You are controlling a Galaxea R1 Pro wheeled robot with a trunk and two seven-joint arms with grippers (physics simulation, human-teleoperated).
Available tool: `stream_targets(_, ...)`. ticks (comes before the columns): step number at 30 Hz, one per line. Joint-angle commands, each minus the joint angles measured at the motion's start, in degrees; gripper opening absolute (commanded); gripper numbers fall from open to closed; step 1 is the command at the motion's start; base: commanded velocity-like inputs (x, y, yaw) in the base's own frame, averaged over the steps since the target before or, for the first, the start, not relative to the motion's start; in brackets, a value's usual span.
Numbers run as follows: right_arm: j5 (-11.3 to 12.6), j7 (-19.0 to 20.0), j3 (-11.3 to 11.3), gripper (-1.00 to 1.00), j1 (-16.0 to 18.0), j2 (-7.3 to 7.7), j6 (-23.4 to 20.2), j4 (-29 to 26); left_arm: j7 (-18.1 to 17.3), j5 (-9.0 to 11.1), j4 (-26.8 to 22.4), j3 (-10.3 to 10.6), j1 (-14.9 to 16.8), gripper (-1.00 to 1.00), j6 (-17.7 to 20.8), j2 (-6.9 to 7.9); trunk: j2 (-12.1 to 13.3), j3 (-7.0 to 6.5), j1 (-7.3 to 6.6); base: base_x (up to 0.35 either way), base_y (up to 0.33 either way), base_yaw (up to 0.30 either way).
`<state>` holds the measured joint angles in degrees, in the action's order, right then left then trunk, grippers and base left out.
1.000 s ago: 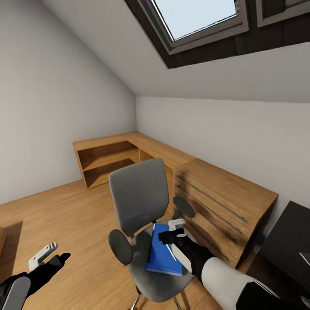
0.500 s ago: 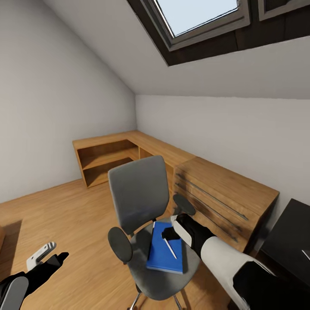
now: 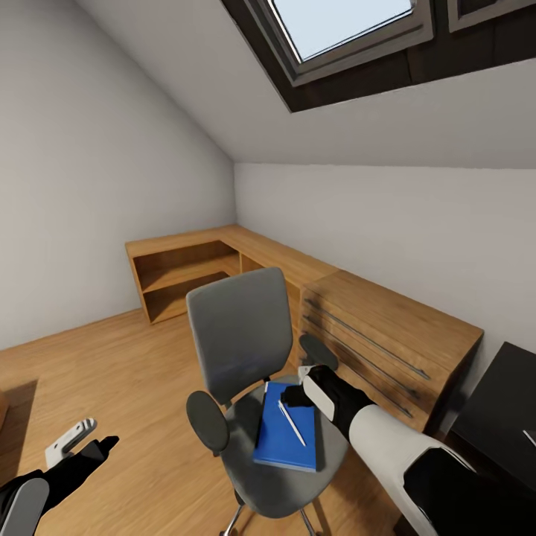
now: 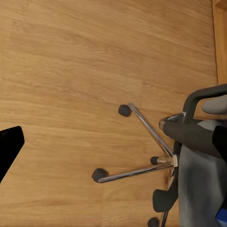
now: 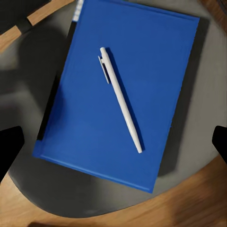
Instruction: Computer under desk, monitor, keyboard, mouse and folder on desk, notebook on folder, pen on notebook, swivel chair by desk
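Observation:
The grey swivel chair (image 3: 237, 335) stands in the middle of the room. On its seat lies the blue folder (image 3: 286, 432), with the white pen (image 3: 292, 423) slanted across it. My right gripper (image 3: 292, 397) hovers just over the folder's far edge, by the right armrest. The right wrist view looks straight down on the folder (image 5: 132, 71) and pen (image 5: 120, 99); the right gripper (image 5: 114, 144) is open, nothing between its fingertips (image 5: 9, 146). My left gripper (image 3: 93, 441) hangs open low beside the chair, over the bare floor. A corner of the black desk (image 3: 499, 417) shows; computer, monitor, keyboard, mouse and notebook are out of view.
A light wooden chest (image 3: 387, 335) with bar handles stands right behind the chair. Low wooden shelving (image 3: 190, 275) runs along the far walls. The ceiling slopes down with a skylight (image 3: 342, 22). Wooden floor (image 3: 134, 380) lies to the left of the chair.
My right gripper has drawn back from over the middle of the folder to its far edge, uncovering the pen that lies there. The left arm has barely moved.

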<state>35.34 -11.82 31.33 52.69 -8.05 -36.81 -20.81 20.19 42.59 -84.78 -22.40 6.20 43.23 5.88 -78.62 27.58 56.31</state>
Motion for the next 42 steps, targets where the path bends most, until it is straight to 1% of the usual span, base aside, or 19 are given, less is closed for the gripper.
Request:
stream_targets(1, 0.6, -0.4, 0.4, 1.0, 0.1, 0.08, -0.1, -0.2, 0.5, 0.6, -0.1, 0.0, 0.0, 1.0, 0.2, 0.01, 0.0, 0.06, 0.0, 0.0, 0.0, 0.0)
stream_targets(8, 0.8, -0.4, 0.5, 1.0, 0.0, 0.11, 0.0, -0.3, 0.5, 0.6, 0.0, 0.0, 0.0, 1.0, 0.2, 0.01, 0.0, 0.07, 0.0, 0.0, 0.0, 0.023)
stream_targets(21, 0.4, -0.4, 0.7, 1.0, 0.0, 0.23, 0.0, -0.2, 0.5, 0.6, 0.0, 0.1, 0.0, 1.0, 0.2, 0.01, 0.0, 0.33, 0.0, 0.004, 0.0, 0.241)
stream_targets(24, 0.3, -0.4, 0.7, 1.0, 0.0, 0.29, 0.0, -0.1, 0.5, 0.5, 0.0, 0.2, 0.0, 1.0, 0.2, 0.01, 0.0, 0.39, 0.0, 0.177, 0.0, 0.189)
stream_targets(29, 0.2, -0.4, 0.7, 1.0, 0.0, 0.53, 0.1, 0.0, 0.5, 0.6, 0.0, 0.2, 0.0, 1.0, 0.2, 0.01, 0.0, 0.42, 0.0, 0.187, 0.0, 0.052)
stream_targets(32, -0.4, -0.4, 0.7, 1.0, 0.0, 0.79, 0.2, 0.0, 0.5, 0.5, 0.0, 0.2, 0.0, 1.0, 0.2, 0.01, 0.0, 0.42, 0.0, 0.052, 0.0, 0.013)
stream_targets(37, -2.7, -0.4, 0.7, 1.0, 0.0, 0.91, 0.2, 0.0, 0.5, 0.6, 0.0, 0.3, 0.0, 1.0, 0.2, 0.01, 0.0, 0.42, 0.0, 0.094, 0.0, 0.004)
stream_targets(40, -3.2, -0.4, 0.7, 1.0, 0.0, 1.02, 0.3, 0.1, 0.5, 0.6, 0.0, 0.3, 0.0, 1.0, 0.2, 0.01, 0.0, 0.43, 0.0, 0.202, 0.0, 0.001)
stream_targets(42, -3.4, -0.4, 0.7, 1.0, 0.0, 1.34, 0.4, 0.0, 0.4, 0.6, 0.0, 0.3, 0.0, 1.0, 0.2, 0.01, 0.0, 0.43, 0.0, 0.095, 0.0, 0.0)
